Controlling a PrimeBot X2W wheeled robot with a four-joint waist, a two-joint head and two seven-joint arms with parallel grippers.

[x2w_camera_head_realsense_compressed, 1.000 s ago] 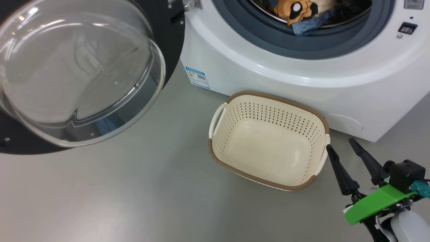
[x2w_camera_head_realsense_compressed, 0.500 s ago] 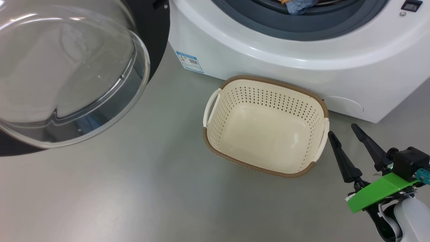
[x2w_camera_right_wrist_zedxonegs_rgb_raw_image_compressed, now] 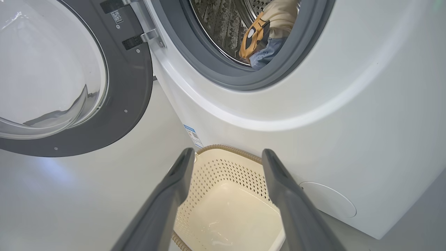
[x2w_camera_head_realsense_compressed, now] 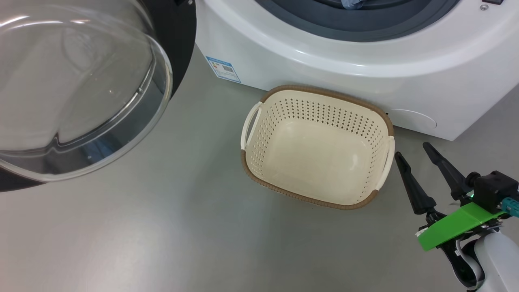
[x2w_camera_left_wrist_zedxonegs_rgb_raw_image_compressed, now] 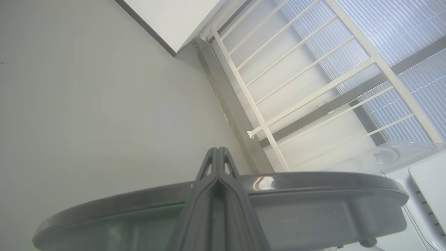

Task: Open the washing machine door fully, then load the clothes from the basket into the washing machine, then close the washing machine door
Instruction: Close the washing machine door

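The washing machine (x2w_camera_head_realsense_compressed: pixel 324 61) fills the top of the head view, its door (x2w_camera_head_realsense_compressed: pixel 73 89) swung open at left with the clear glass bowl facing me. The cream basket (x2w_camera_head_realsense_compressed: pixel 316 117) stands empty on the floor against the machine's front. My right gripper (x2w_camera_head_realsense_compressed: pixel 411 150) is open just right of the basket, holding nothing. In the right wrist view the right gripper (x2w_camera_right_wrist_zedxonegs_rgb_raw_image_compressed: pixel 228 153) points over the basket (x2w_camera_right_wrist_zedxonegs_rgb_raw_image_compressed: pixel 230 174) toward the machine (x2w_camera_right_wrist_zedxonegs_rgb_raw_image_compressed: pixel 348 122); the clothes (x2w_camera_right_wrist_zedxonegs_rgb_raw_image_compressed: pixel 264 38) lie in the drum beside the open door (x2w_camera_right_wrist_zedxonegs_rgb_raw_image_compressed: pixel 132 87). My left gripper (x2w_camera_left_wrist_zedxonegs_rgb_raw_image_compressed: pixel 217 150) is shut, lying across the door's grey edge (x2w_camera_left_wrist_zedxonegs_rgb_raw_image_compressed: pixel 313 184).
Grey floor (x2w_camera_head_realsense_compressed: pixel 162 227) spreads left of and before the basket. A blue label (x2w_camera_head_realsense_compressed: pixel 223 69) marks the machine's lower left corner and a round cover (x2w_camera_head_realsense_compressed: pixel 413 120) its lower right. A white railing (x2w_camera_left_wrist_zedxonegs_rgb_raw_image_compressed: pixel 296 87) and window blinds stand beyond the left gripper.
The whole head picture has slid up and left, so the camera has moved. The right gripper stays open beside the basket, and the door and basket keep their places.
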